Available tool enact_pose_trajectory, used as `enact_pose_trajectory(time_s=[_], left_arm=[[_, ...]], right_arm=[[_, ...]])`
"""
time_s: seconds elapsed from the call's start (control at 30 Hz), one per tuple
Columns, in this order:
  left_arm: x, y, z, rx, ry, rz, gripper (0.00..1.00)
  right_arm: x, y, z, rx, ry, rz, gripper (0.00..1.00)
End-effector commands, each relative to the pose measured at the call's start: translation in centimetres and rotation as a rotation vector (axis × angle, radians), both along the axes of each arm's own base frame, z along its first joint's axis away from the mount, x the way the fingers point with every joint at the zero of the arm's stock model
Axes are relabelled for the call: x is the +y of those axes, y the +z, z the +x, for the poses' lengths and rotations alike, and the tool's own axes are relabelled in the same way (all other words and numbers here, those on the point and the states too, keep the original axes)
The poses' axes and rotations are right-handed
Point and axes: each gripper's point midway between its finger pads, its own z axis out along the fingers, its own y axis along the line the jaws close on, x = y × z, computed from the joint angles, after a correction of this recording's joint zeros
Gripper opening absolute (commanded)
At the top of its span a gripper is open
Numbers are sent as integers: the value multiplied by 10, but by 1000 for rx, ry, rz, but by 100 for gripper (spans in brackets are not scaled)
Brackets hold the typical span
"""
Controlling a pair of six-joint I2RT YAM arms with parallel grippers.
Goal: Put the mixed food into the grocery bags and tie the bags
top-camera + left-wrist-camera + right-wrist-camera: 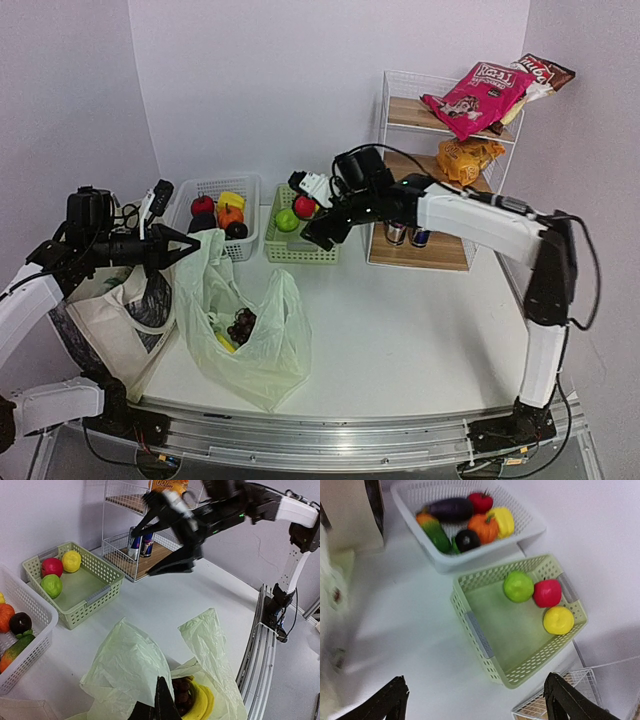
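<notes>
Overhead, the left pincer (178,246) is closed on the rim of the plastic bag (255,345) and holds its mouth up beside the canvas tote (105,315). Grapes (240,323) and bananas (222,344) lie inside the bag. The right pincer (309,210) hangs wide and empty above the green basket (300,258), well apart from the bag mouth, which lies to its left and nearer the front of the bench (400,330). Two cans (408,235) stand on the bottom board of the wire shelf (405,172) just to its right, with snack packets (468,98) higher up. The right arm is plainly nearer all of these, and the left is taken up with the bag. From the left wrist, the bag's film gathers at that pincer's tips along the bottom edge, and its opening faces the right pincer across bare bench. From the right wrist, both fingertips (395,697) stand far apart with nothing between them. The green fruit (518,586), red fruit (547,592) and yellow fruit (558,620) huddle in the basket's far right corner, ahead of the jaws rather than under them. Any pick there probably needs a reach forward and right, then a carry left toward the bag.
</notes>
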Motion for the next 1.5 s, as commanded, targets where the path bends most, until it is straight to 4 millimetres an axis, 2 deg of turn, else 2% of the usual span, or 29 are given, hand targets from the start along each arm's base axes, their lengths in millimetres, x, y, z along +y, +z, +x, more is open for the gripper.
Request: enact_pose_trajectory(time_s=[0.0,0.07,0.13,0.2,0.37,0.43,0.53,0.63,0.7,0.73,0.8,0.83,0.87,0.93,1.07,1.13,1.23,1.27,1.33,1.4,1.47], left_arm=[[0,8,-2,-59,-8,-19,0],[-1,8,-3,-66,-19,-19,0],[-2,7,-4,-74,-30,-18,0],[-3,7,-3,-84,-40,-18,0],[-5,9,-3,-96,-56,-24,0],[-5,10,-5,-101,-62,-23,0],[-4,11,-7,-107,-64,-20,0],[-3,10,-7,-106,-57,-20,0],[-3,11,-7,-104,-52,-25,0],[-3,12,-7,-103,-49,-28,0],[-2,14,-7,-103,-37,-33,0],[-2,16,-6,-97,-29,-38,0],[-1,18,-5,-96,-19,-42,0],[3,32,-3,-107,25,-71,0],[8,81,-10,-203,67,-179,0],[5,98,-17,-235,30,-223,0],[-3,108,-28,-234,-56,-276,0],[-5,114,-33,-269,-95,-296,0],[-9,120,-45,-314,-163,-320,0],[-14,121,-54,-372,-210,-327,0],[-19,114,-56,-402,-240,-311,0]], right_arm=[[-16,43,-67,219,-129,247,91],[-13,46,-95,361,-174,350,92],[0,44,-121,441,-186,389,93],[14,40,-138,491,-210,411,94],[30,19,-135,570,-342,451,96],[40,14,-139,590,-331,449,96],[57,8,-155,621,-257,423,96],[62,-5,-163,655,-244,402,95],[65,-15,-167,692,-245,390,86],[67,-18,-170,713,-234,388,72],[75,-16,-175,746,-197,396,25],[77,-10,-176,739,-169,401,11],[77,-2,-176,720,-145,407,1],[64,23,-167,624,-130,427,0],[11,99,-142,398,-132,509,0],[-11,142,-140,286,-80,539,0],[-28,182,-141,265,-3,603,0],[-32,190,-142,260,26,613,0],[-36,191,-143,271,83,603,0],[-42,180,-138,288,115,576,0],[-51,166,-129,314,104,561,0]])
